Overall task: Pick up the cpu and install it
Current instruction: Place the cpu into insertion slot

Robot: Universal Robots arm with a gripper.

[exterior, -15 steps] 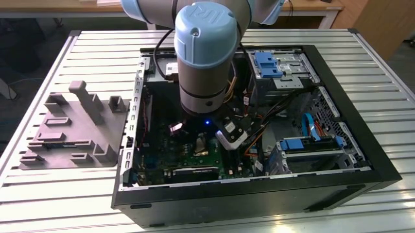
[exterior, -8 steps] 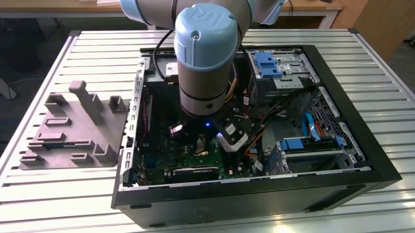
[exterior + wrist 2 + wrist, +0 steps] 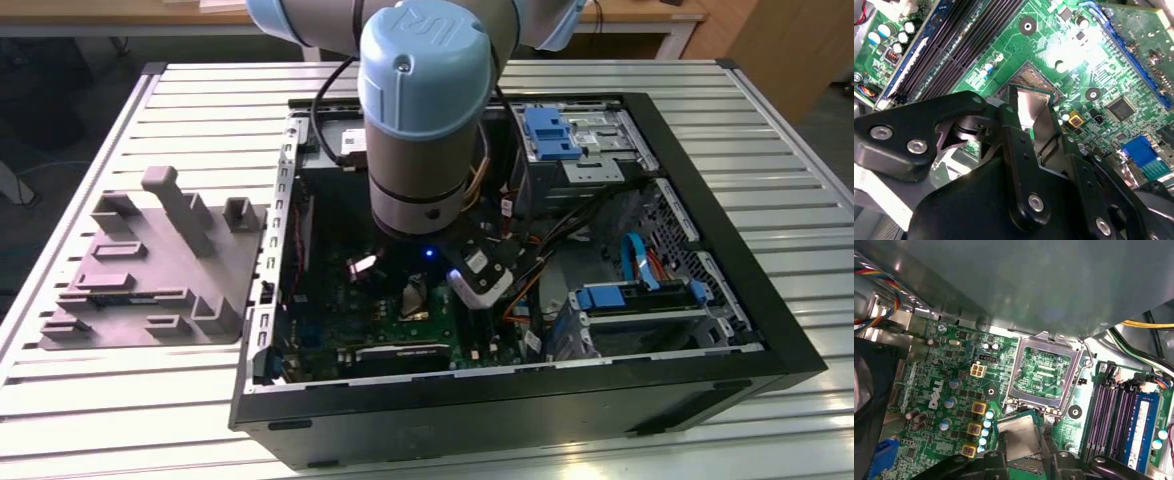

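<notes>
The cpu (image 3: 1030, 104) is a thin silvery square chip held between my gripper (image 3: 1031, 125) fingers, which are shut on its edges. It hangs low over the motherboard's socket (image 3: 1030, 76), whose gold contacts show past the chip's far edge. I cannot tell whether the chip touches the socket. In the first wrist view the cpu (image 3: 1016, 432) sits in my gripper (image 3: 1021, 456), just beside the socket's metal load frame (image 3: 1074, 385), which is swung open. In the exterior view my arm (image 3: 427, 120) reaches down into the open computer case (image 3: 721, 300) over the green motherboard (image 3: 400, 335).
Memory slots (image 3: 1114, 415) run close beside the socket. Capacitors (image 3: 985, 426) and yellow components (image 3: 974, 429) stand on its other side. Cables (image 3: 534, 250) and blue drive brackets (image 3: 627, 295) crowd the case. A grey plastic tray (image 3: 147, 265) with upright posts lies on the slatted table at the exterior view's left.
</notes>
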